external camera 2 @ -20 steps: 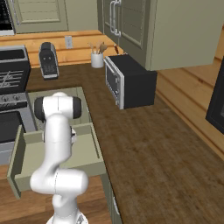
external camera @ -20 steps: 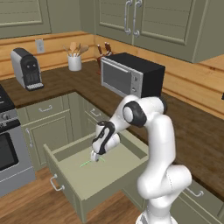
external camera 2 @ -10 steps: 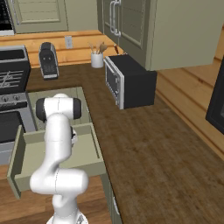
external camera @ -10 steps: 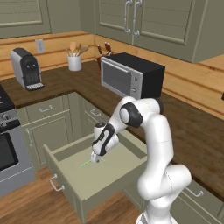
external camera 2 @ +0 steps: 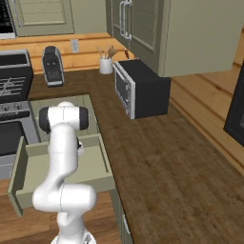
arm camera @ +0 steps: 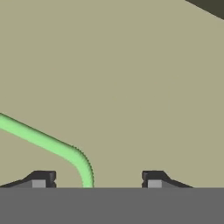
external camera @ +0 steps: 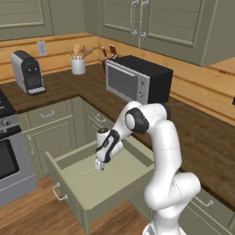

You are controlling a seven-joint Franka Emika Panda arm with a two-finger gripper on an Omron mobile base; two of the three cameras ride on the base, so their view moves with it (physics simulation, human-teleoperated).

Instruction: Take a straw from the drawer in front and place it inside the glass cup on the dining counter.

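your gripper point(arm camera: 96, 180) has come down into the drawer point(external camera: 69, 158). its jaws are open around the straw point(arm camera: 48, 142), at 6 o'clock. now pinch.

One straw point(external camera: 89, 172) lies in one open drawer point(external camera: 98, 181) in a kitchen corner. On the worktop point(external camera: 202, 137) stand one microwave point(external camera: 137, 79), one coffee machine point(external camera: 27, 72) and one white crock point(external camera: 78, 65) of utensils. One stove point(external camera 2: 14, 88) sits at the side. One robot arm carries one hand point(external camera: 99, 166).
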